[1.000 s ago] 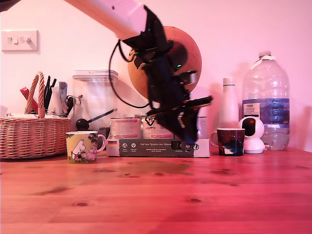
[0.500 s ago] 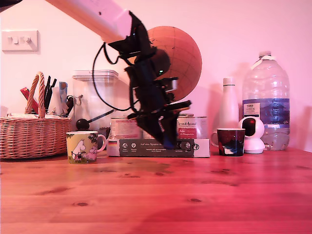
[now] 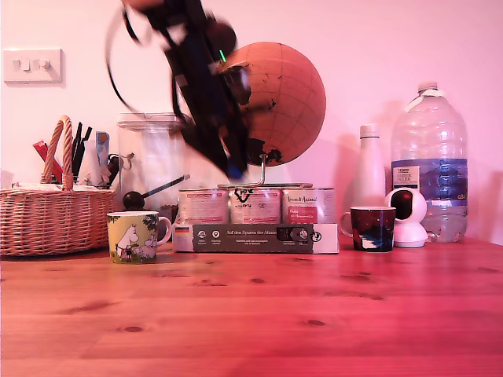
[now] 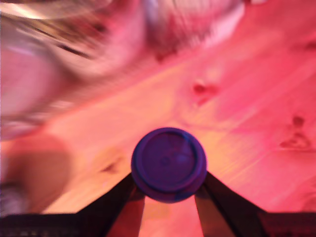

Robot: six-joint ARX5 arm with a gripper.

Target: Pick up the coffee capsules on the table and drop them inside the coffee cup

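A robot arm of black, angular parts, blurred by motion in the exterior view. A thin black cable loops out in a wide curve from its side. A small green light glows on the dark housing. Its gripper tapers to a dark tip — in the wrist view, two black fingers slant inward like a V, with a finely textured black edge at their base.
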